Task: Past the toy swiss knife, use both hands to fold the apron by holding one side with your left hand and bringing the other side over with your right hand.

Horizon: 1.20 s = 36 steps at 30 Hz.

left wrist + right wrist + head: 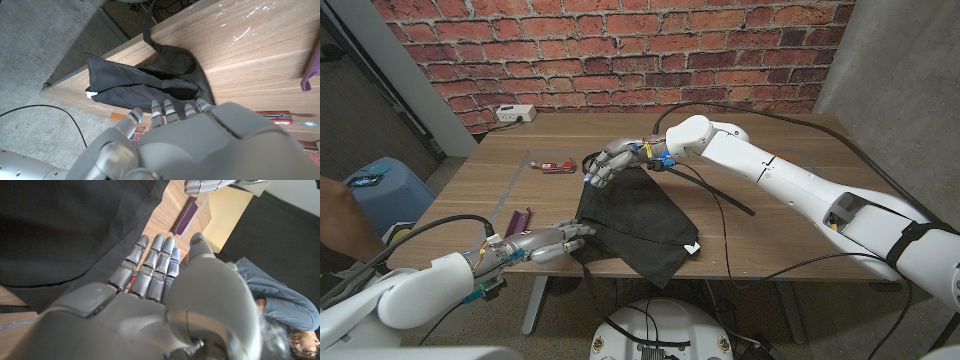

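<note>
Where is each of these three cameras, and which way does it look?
Head view: on the robot's head, looking down at the table; both arms show.
Left wrist view: on the left wrist, along the left hand toward the black apron.
Right wrist view: on the right wrist, along the right hand over the apron.
All three share the apron.

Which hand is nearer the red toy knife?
Right. The right hand is at the apron's far corner, just beside the knife. The left hand is at the apron's near edge, well short of it.
</note>
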{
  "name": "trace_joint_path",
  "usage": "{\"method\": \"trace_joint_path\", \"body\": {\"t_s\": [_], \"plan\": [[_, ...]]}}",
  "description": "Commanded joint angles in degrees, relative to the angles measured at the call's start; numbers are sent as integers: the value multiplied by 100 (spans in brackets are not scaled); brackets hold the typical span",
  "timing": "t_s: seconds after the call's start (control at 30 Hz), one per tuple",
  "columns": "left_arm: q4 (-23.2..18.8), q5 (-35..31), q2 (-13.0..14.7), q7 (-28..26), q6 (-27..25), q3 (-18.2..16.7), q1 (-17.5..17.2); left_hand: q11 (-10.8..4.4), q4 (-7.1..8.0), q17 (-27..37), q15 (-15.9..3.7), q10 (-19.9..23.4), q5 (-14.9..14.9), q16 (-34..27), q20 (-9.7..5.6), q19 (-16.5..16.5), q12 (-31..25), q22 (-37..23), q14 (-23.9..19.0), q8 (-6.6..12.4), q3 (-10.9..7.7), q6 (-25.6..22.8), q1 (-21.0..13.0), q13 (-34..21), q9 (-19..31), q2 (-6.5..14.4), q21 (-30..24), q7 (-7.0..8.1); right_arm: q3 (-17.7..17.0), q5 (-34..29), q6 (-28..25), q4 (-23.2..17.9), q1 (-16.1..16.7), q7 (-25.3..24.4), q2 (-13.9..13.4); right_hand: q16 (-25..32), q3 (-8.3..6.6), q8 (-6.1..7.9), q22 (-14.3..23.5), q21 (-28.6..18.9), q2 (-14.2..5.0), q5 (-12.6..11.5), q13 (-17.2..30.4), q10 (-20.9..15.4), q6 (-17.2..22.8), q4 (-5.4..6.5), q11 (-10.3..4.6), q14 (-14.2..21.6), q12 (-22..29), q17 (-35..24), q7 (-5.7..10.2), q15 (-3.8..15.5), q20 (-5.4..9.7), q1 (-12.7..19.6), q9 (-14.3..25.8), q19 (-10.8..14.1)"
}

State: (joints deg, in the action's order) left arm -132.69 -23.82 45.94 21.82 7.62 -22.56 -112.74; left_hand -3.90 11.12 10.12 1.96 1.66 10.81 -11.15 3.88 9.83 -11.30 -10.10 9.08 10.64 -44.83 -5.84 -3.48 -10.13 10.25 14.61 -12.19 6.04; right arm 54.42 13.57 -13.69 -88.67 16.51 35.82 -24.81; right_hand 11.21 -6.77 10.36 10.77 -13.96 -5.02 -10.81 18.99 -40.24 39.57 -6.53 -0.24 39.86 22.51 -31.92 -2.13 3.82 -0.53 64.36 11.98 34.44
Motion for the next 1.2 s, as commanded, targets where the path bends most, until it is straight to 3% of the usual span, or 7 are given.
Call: {"method": "trace_joint_path", "body": {"t_s": [0.03, 0.13, 0.47, 1.2], "plan": [[23, -217, -423, -49, 113, 153, 388, -3, -1, 20, -5, 44, 8, -29, -31, 663, -34, -23, -16, 22, -48, -33, 219, -11, 15, -278, -32, 9, -316, 192, 366, 275, 184, -151, -124, -66, 20, 47, 35, -44, -65, 18, -39, 164, -78, 121, 30, -166, -132, 107, 37, 208, -7, -220, 5, 117], [80, -217, -374, -57, 113, 230, 504, 4, 0, 20, -1, 50, 8, -27, -34, 660, -35, -23, -18, 20, -49, -34, 218, -11, 15, -279, -30, 6, -419, 259, 519, 393, 240, -172, -165, -58, 61, 67, 38, -64, -151, 43, -81, 240, -118, 265, 22, -219, -228, 183, 55, 205, 45, -474, 2, 161], [227, -227, -203, -179, 45, 513, 805, 20, 0, 21, -4, 58, 6, -23, -36, 662, -32, -23, -28, 16, -52, -47, 216, -12, 15, -281, -21, -7, -598, 310, 712, 506, 340, -231, -308, -65, 55, 67, 47, -88, -240, 53, -131, 365, -226, 344, 25, -276, -361, 312, 83, 207, 147, -639, 0, 201], [530, -158, 296, -505, -98, 1021, 1252, 21, 0, 23, -5, 74, 3, -15, -38, 667, -27, -24, -40, 7, -54, -56, 214, -12, 15, -284, -5, -3, -1078, 545, 927, 507, 687, -654, -571, -3, 51, 110, 59, -130, -234, 56, -174, 293, -202, 314, 14, -227, -412, 393, 83, 242, 168, -686, -5, 276]]}}
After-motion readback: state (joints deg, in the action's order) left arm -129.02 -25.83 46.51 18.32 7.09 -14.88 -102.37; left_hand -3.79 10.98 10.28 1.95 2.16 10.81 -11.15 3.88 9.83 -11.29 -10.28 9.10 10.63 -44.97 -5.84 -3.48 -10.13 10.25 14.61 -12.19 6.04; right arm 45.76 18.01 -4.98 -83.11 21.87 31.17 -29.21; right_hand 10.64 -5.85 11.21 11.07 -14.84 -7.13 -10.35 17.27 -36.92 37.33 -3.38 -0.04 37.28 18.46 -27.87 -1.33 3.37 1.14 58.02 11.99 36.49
